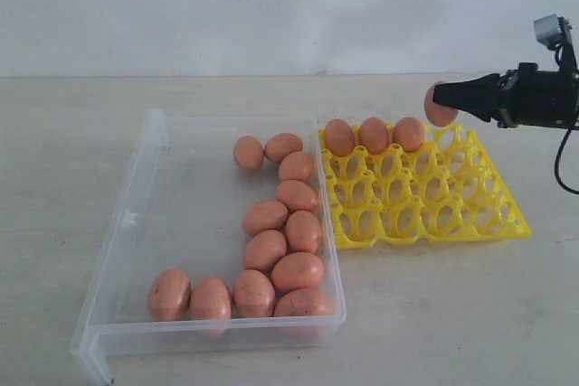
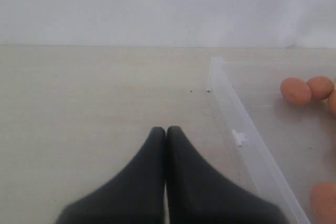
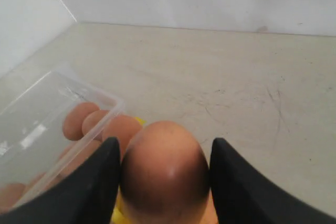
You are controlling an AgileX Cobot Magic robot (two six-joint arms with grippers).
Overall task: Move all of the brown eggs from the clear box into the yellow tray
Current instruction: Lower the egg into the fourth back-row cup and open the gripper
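Evidently, a brown egg (image 1: 441, 113) was clasped by the right gripper (image 1: 438, 95) above the yellow tray's (image 1: 493, 219) far edge, presumably for the next empty cup; the left gripper (image 2: 166, 130) was pressed shut, idle, beside the clear box (image 1: 127, 223).

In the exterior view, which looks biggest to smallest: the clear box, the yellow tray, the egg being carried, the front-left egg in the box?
1. clear box
2. yellow tray
3. carried egg and front-left egg: unranked; the right gripper hides part of the carried one, and the front-left one seems nearer the camera.
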